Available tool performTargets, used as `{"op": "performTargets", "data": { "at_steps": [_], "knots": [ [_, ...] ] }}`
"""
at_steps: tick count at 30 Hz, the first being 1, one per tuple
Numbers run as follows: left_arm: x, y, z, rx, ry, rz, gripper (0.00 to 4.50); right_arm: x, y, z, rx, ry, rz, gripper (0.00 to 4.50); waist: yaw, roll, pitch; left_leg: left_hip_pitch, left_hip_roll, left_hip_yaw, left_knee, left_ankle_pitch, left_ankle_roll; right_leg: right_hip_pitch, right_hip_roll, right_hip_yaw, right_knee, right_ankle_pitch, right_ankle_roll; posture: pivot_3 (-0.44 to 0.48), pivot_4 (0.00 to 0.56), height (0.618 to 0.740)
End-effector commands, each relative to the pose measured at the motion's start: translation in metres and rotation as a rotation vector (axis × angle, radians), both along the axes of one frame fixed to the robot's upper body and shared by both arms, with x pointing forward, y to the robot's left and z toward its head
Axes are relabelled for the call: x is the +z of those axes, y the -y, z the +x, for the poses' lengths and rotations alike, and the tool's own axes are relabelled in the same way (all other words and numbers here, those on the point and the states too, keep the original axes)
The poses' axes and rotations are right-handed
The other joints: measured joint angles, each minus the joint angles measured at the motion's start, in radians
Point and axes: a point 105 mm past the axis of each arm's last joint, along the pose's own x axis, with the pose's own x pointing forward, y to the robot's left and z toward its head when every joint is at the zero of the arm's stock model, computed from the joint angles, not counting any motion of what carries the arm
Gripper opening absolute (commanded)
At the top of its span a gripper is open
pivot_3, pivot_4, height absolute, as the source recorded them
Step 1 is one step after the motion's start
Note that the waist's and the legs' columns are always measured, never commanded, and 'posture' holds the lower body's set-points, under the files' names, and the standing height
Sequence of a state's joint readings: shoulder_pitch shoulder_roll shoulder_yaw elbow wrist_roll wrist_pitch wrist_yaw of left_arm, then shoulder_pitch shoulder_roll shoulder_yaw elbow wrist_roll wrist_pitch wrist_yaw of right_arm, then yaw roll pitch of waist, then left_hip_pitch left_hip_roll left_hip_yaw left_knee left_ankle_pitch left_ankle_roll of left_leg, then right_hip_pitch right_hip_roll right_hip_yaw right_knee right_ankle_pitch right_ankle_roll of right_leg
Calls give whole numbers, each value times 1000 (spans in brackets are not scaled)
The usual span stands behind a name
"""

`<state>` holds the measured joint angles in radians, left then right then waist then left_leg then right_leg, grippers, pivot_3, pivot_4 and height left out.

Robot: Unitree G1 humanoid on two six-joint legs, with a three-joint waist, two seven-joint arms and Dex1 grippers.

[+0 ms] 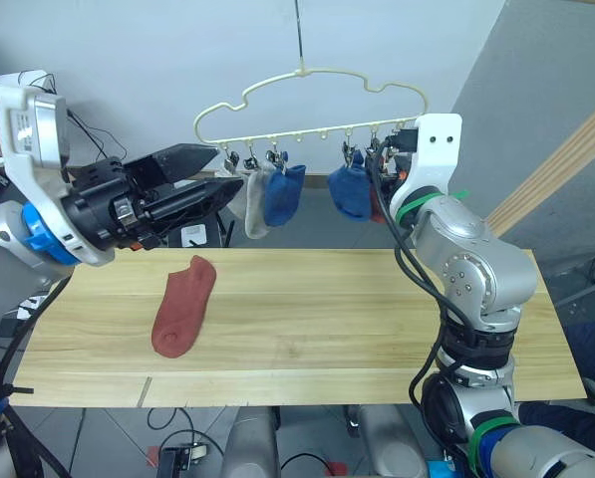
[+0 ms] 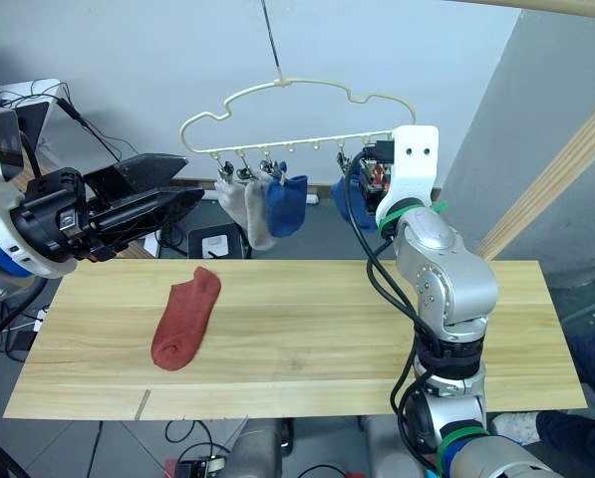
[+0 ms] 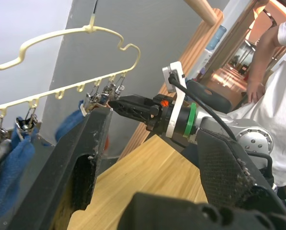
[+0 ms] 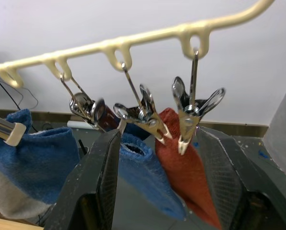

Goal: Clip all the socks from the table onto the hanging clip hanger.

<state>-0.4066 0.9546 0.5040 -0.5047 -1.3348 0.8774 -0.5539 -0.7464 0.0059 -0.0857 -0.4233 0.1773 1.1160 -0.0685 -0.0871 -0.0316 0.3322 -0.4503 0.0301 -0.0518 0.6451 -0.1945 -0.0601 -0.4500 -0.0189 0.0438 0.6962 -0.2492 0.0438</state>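
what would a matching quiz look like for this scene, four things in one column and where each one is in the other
Things:
1. lone rust-red sock
2. grey sock
3. left gripper
4. right gripper

Places or states:
A. open, raised near the hanger's left-end clips
B. lying flat on the table
C. open, up at the right-end clips beside a hung rust-red sock
D. hanging from the clip hanger next to a blue sock

Pairs: 1-B, 2-D, 3-A, 4-C
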Motion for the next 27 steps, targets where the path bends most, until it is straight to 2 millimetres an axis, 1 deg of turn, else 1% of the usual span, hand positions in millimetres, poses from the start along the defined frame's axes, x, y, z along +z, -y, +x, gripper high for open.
{"op": "performTargets", "data": {
  "at_steps": [1,5,7,9,14,20,23,27],
  "knots": [
    [5,4,-4,-9,41,-3,3228,14,-1,-9,-1,68,-2,2560,0,0,0,0,0,0,0,0,0,0,0,0,0,0,0,-101,324,740],
    [2,5,-4,-11,24,-7,3228,16,1,-11,-11,65,-6,2560,0,1,1,0,0,0,0,0,0,0,0,0,0,0,0,-107,351,740],
    [2,5,-4,-11,21,-10,3228,16,3,-11,-15,64,-8,2560,0,1,1,0,0,0,0,0,0,0,0,0,0,0,0,-107,351,740],
    [2,5,-5,-11,18,-14,3228,18,3,-12,-21,66,-8,2560,0,1,1,0,0,0,0,0,0,0,0,0,0,0,0,-112,369,740],
    [2,7,-3,-13,9,-19,3228,18,10,-8,-43,64,-22,2560,0,2,4,0,0,0,-1,0,0,0,0,0,-1,0,0,-110,379,740],
    [3,7,-5,-13,3,-20,3228,17,8,-10,-40,56,-19,2560,0,4,9,0,0,0,-2,0,0,0,1,0,-3,-1,0,-101,401,740],
    [2,8,-5,-15,-7,-23,3228,14,7,-11,-38,46,-16,2560,0,4,17,0,0,0,-3,0,0,0,1,1,-4,-3,4,-101,409,740],
    [2,9,-5,-18,-14,-27,3228,13,8,-11,-39,39,-14,2560,0,4,27,-1,1,1,-3,0,0,0,0,1,-7,-3,5,-102,416,740]
  ]
}}
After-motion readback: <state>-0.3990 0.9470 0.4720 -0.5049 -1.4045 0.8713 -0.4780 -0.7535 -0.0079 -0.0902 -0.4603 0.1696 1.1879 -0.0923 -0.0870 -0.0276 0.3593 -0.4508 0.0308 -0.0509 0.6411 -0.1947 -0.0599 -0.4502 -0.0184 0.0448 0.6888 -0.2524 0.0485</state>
